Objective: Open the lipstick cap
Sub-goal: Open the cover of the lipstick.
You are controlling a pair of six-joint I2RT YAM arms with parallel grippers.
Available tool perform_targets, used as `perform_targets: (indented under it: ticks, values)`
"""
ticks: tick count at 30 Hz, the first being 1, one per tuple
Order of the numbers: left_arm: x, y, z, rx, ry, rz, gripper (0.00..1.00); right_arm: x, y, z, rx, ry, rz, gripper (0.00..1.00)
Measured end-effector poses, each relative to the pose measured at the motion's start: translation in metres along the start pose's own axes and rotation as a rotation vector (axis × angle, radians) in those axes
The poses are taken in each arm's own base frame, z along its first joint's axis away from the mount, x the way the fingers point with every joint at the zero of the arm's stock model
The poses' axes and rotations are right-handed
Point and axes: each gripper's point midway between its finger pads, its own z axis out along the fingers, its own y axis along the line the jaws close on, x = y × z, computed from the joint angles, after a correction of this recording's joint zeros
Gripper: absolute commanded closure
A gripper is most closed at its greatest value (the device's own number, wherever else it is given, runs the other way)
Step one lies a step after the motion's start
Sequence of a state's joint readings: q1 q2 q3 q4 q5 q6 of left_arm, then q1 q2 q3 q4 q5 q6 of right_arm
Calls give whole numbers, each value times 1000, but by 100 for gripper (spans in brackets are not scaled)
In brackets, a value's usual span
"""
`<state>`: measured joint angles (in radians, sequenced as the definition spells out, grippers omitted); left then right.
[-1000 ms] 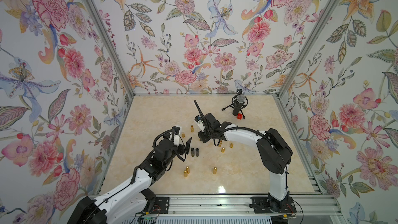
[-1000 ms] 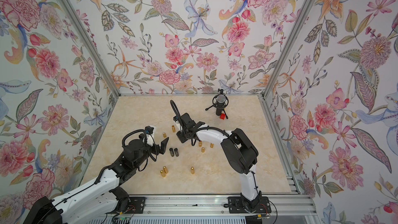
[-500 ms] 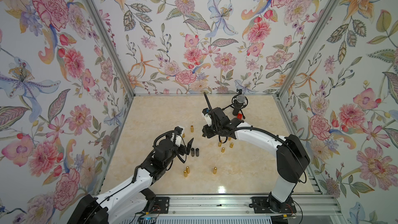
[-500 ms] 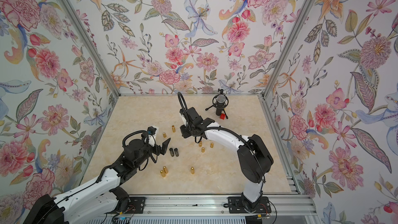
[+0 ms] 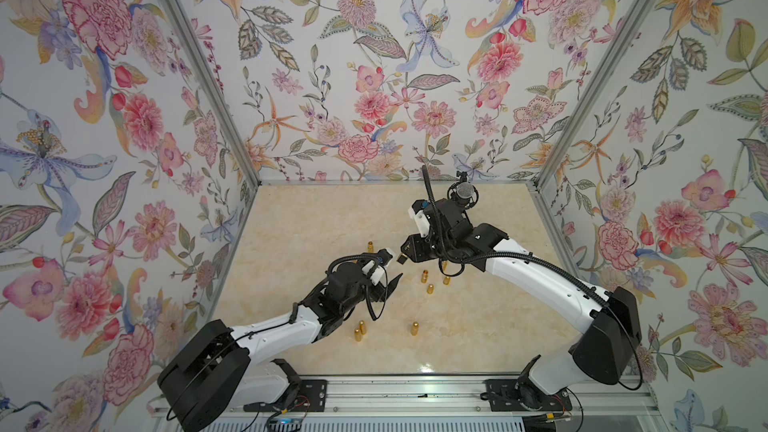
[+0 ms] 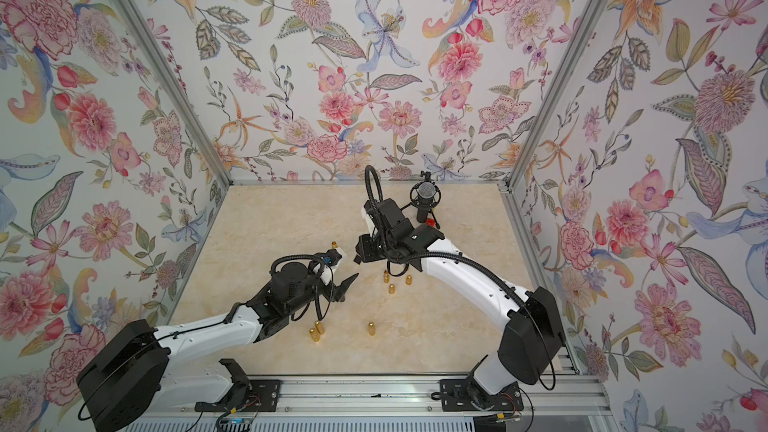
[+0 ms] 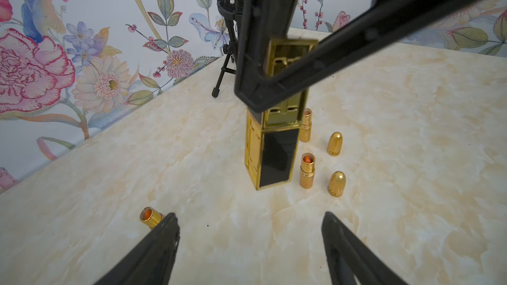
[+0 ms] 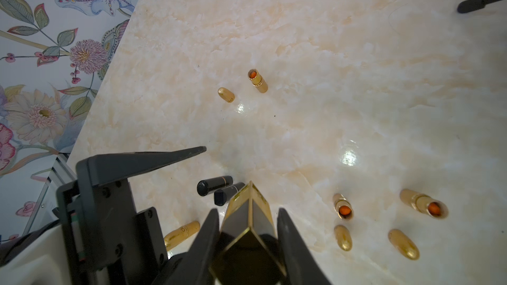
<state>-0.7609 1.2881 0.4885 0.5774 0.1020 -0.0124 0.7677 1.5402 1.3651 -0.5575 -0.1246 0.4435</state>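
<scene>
The right tool (image 8: 247,211) is clamped on the black-and-gold lipstick (image 7: 277,157), holding it above the middle of the surface (image 5: 311,222). The left tool (image 7: 249,215) hangs just to its near left, spread apart and empty. Whether it's been uncapped, I can't quite tell.

Left pincer (image 7: 248,215) gapes wide (jaws well apart); right pincer (image 8: 248,212) is clamped tight; both arms angled inward.

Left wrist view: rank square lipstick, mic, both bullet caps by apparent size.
1. square lipstick, though closest to the camera
2. mic, partly hidden
3. bullet caps, about alike
</scene>
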Motion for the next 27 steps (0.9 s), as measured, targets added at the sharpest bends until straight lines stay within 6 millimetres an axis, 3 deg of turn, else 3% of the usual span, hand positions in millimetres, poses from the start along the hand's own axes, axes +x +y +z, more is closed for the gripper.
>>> perform_targets:
  ticks: [6,18,27]
  values:
    - [-8,-2,12,6,-28,13,35,9,8,0,-20,31,31,72]
    - [-16,-11,14,53,-67,11,64,10,12,0,-38,39,65,71]
    - [-17,-13,14,58,-72,10,79,7,13,-1,-47,31,94,59]
